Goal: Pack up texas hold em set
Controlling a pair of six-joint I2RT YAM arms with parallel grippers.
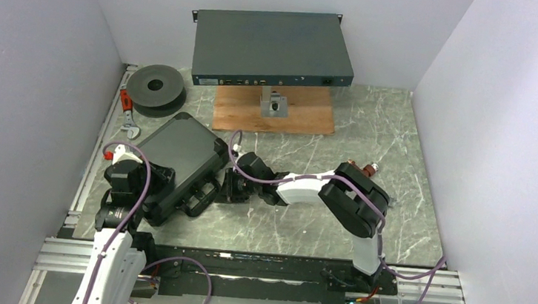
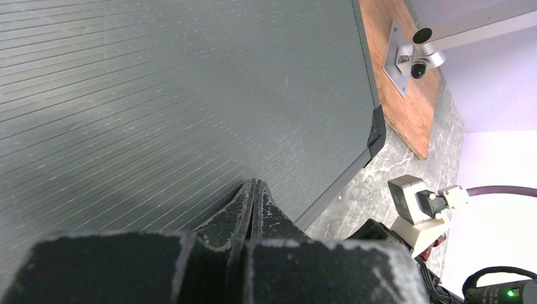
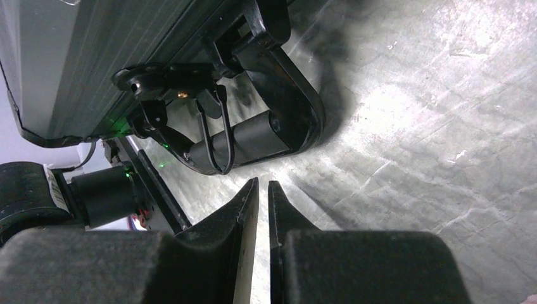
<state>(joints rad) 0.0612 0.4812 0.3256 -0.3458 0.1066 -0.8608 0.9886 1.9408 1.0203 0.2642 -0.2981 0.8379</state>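
L gripper [image 2: 254, 185]: fingers pressed tight together, nothing between them. It sits at the near-left corner of the case [image 1: 177, 150], tips down at the ribbed lid. Poss touching it, can't be sure from the wrist view.

R gripper [image 3: 263, 183]: fingers almost together w/ a thin slit between, nothing in it. It's low over the table [image 1: 371, 139], pointing at the carry handle [image 3: 253, 136] and just short of it, not touching. R arm reaches across to the left, elbow bent, wrist near the case's right-hand edge.

Case: black hard shell, lid closed, lying flat on the grey marbled table, left of centre and turned at an angle to the table edges. The handle hangs off the long side nearest the R arm and rests down on the table. A black fitting is on the case edge beside the handle, prob a latch, too dark to tell its state. No chips, dice or cards in view outside the case.

Further back, left: a red-handled tool [image 1: 127, 108] by the table edge, then a black round spool [image 1: 155, 87] lying flat just beyond the case's far corner.

Far centre: a wooden board [image 1: 240, 108] w/ a small metal mount [image 1: 276, 106] on it, and a flat grey metal box [image 1: 272, 48] above the board by the back wall.
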